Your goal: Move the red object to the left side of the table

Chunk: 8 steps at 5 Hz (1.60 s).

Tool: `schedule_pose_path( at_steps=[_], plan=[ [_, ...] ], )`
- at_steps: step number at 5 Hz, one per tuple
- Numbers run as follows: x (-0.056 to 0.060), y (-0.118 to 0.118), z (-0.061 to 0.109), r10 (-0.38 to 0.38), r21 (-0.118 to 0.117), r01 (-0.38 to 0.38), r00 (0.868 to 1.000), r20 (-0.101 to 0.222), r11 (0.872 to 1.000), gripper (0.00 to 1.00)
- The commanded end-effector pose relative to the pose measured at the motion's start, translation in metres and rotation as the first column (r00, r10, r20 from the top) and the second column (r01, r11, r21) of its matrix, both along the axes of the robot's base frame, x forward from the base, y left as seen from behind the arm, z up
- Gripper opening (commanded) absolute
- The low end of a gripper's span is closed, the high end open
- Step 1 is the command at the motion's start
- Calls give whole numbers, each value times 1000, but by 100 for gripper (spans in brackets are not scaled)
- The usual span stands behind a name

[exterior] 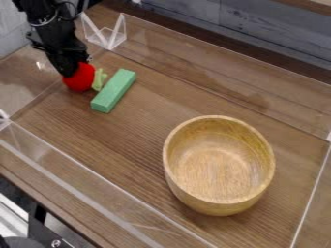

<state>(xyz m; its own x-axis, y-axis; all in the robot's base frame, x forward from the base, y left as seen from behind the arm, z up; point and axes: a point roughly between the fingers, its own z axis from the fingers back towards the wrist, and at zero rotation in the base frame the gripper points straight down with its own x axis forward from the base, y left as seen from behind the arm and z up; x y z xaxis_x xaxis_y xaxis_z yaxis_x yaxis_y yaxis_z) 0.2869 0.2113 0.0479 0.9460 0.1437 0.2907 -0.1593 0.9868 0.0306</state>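
Note:
The red object (81,75), a small round toy fruit, is at the far left of the dark wood table (142,136), low over or on its surface. My black gripper (68,66) comes down on it from above, shut on it, and hides its upper left part. A bit of light green shows at its right edge, beside the green block. Whether the fruit touches the tabletop I cannot tell.
A green rectangular block (112,89) lies right next to the red object on its right. A large wooden bowl (219,163) sits at the front right. Low clear acrylic walls (33,82) border the table, close on the left.

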Motion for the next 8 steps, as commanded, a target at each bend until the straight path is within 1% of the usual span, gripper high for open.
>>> schedule_pose_path(
  at_steps=[1, 6, 8],
  plan=[
    [11, 2, 11, -4, 37, 3, 1000, 30, 999, 0],
    [21, -3, -15, 20, 36, -19, 999, -25, 999, 0],
    [24, -4, -24, 32, 30, -31, 998, -47, 999, 0]
  ],
)
